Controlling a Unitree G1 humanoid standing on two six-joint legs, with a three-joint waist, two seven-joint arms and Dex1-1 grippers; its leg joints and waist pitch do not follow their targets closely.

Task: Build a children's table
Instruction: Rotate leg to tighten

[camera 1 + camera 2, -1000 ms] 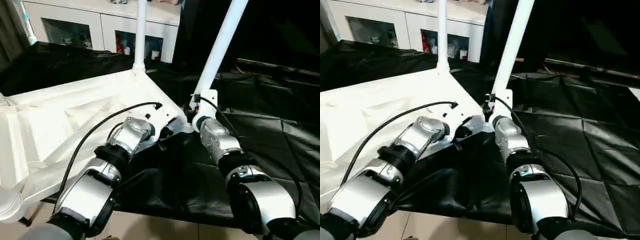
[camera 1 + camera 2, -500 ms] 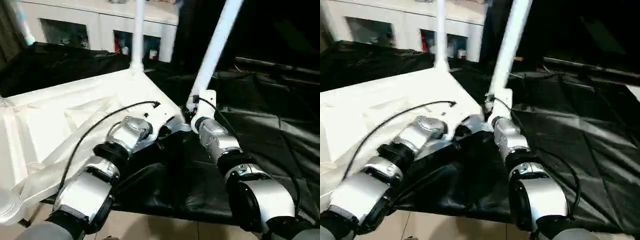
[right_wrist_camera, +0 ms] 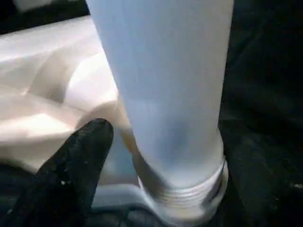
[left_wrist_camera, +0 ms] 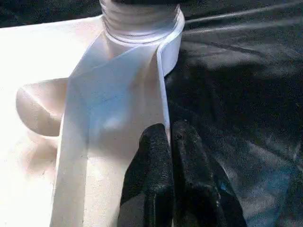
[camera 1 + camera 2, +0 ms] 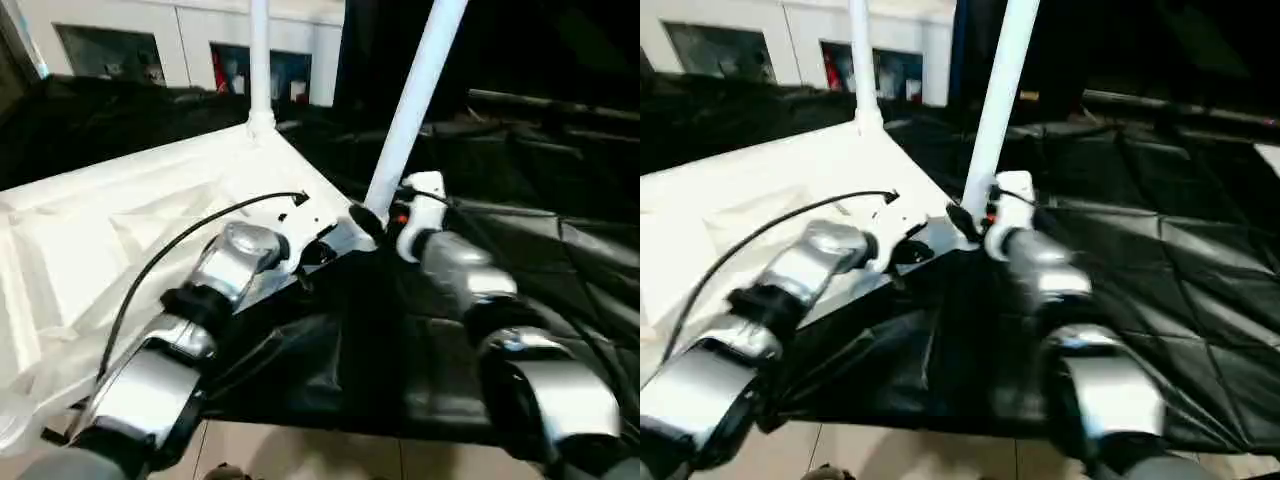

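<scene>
The left gripper (image 4: 169, 137) had its two black fingers pressed together, their tips pinching the thin raised edge of the tabletop (image 5: 120, 240) just below the corner socket (image 4: 142, 23). In the left wrist view that rim ran up between the finger pads to the threaded collar of the socket.

The right gripper (image 5: 375, 222) sat at the foot of the near leg (image 5: 415, 100). One black finger (image 3: 71, 175) showed beside the tube, standing off from it with a gap between; the other finger was hidden, so the fingers looked spread around the leg rather than clamped on it. The leg's threaded end (image 3: 189, 194) sat in the socket at the tabletop's near corner, and the tube rose tilted away to the right.

The tabletop lay upside down, ribbed side up, on a black padded sheet (image 5: 520, 260), spreading off to the robot's left. A second leg (image 5: 259, 60) stood upright in the far corner socket. A black cable (image 5: 190, 250) arched over the left forearm (image 5: 200, 300). Behind the sheet stood a white cabinet (image 5: 180, 45) with glass doors.
</scene>
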